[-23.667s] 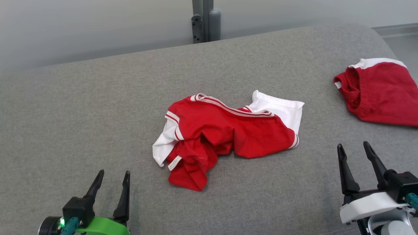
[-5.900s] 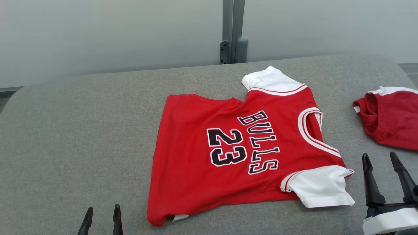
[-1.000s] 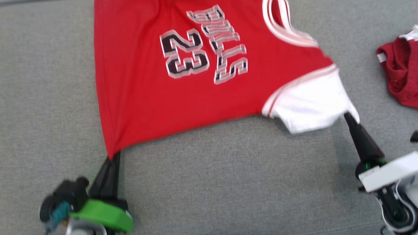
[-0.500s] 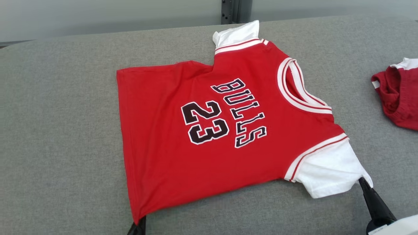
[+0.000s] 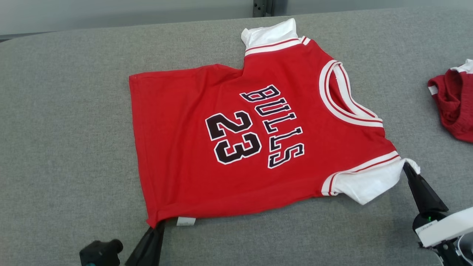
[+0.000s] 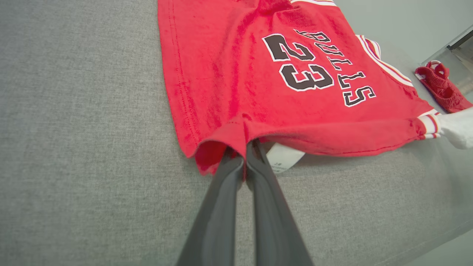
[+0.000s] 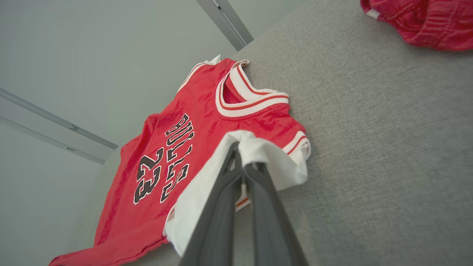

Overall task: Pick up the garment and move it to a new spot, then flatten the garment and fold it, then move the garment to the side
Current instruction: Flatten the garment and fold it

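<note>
At the tips of the left gripper (image 6: pixel 244 157), the near hem corner of the red jersey (image 5: pixel 236 147) is pinched. Both dark fingers are pressed together with red cloth bunched between and over them, raised a little off the grey padded surface (image 5: pixel 66 129). Just to the right of those fingertips a white label (image 6: pixel 282 157) pokes out from under the hem. Beyond the left gripper the jersey spreads out flat and face up, hem toward the robot's left and neck toward its right. A black "23" (image 5: pixel 233 137) and the word "BULLS" (image 5: pixel 275 125), both outlined in white, run sideways across the chest.

The right gripper (image 7: pixel 242 164) is likewise clamped tight. Its fingers are closed on the edge of the near white sleeve (image 5: pixel 366 181), which drapes over the tips and is drawn up off the surface. Ahead and to the left of this gripper lies the white neck band (image 5: pixel 347 103) with its red stripe. Farther out, at the jersey's far edge, the other white sleeve (image 5: pixel 268 35) lies near the back of the surface. Ahead and to the right of the right gripper, well apart from the jersey, a second red garment (image 5: pixel 452 107) with white trim lies crumpled on the same surface. Behind the surface rises a pale wall (image 5: pixel 111 14) with a grey post (image 5: pixel 263 6).
</note>
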`<state>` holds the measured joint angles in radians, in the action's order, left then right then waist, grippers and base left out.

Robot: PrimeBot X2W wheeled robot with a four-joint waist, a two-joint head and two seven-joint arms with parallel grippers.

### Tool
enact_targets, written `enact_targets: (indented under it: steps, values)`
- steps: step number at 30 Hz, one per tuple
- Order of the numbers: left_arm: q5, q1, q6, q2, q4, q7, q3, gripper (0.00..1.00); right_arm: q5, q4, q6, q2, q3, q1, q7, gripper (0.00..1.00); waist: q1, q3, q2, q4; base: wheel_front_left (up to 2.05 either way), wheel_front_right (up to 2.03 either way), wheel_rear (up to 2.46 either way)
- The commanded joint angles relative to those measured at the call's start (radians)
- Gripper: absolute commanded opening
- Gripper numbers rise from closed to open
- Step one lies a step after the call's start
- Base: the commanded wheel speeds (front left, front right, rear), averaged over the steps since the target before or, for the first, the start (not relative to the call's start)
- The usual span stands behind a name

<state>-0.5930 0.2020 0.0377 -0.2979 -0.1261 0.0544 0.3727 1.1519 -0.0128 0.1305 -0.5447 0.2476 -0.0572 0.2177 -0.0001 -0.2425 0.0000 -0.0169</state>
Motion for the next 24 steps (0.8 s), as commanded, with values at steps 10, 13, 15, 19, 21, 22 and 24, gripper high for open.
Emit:
enact_targets:
  steps: [10,13,15,19,21,22,24]
  values:
    - [-0.043,-0.181,0.008,-0.081,-0.077,-0.187,-0.042,0.0,-0.037,0.008,0.0,-0.054,-0.01,0.209,-0.103,0.0,0.0001,-0.056,0.0,-0.031,0.0,0.0,0.0]
    - [-0.055,-0.227,-0.001,-0.089,-0.073,-0.231,-0.038,0.0,-0.053,-0.012,0.0,-0.06,-0.01,0.263,-0.139,0.0,0.0001,-0.062,0.0,-0.039,0.0,0.0,0.0]
    - [-0.058,-0.26,-0.007,-0.095,-0.06,-0.262,-0.029,0.0,-0.072,-0.032,0.0,-0.064,-0.007,0.298,-0.161,0.0,0.0001,-0.069,0.0,-0.044,0.0,0.0,0.0]
    - [-0.055,-0.332,-0.027,-0.099,-0.016,-0.313,-0.005,0.0,-0.106,-0.075,0.0,-0.056,0.008,0.372,-0.201,0.0,0.0001,-0.085,0.0,-0.053,0.0,0.0,0.0]
    - [-0.059,-0.367,-0.037,-0.095,0.011,-0.328,0.003,0.0,-0.126,-0.094,0.0,-0.054,0.018,0.405,-0.215,0.0,0.0001,-0.094,0.0,-0.056,0.0,0.0,0.0]
    - [-0.058,-0.384,-0.039,-0.093,0.027,-0.329,0.003,0.0,-0.132,-0.105,0.0,-0.05,0.022,0.419,-0.221,0.0,0.0001,-0.098,0.0,-0.058,0.0,0.0,0.0]
    - [-0.053,-0.406,-0.042,-0.092,0.06,-0.343,0.009,0.0,-0.145,-0.125,0.0,-0.043,0.031,0.442,-0.234,0.0,0.0001,-0.105,0.0,-0.06,0.0,0.0,0.0]
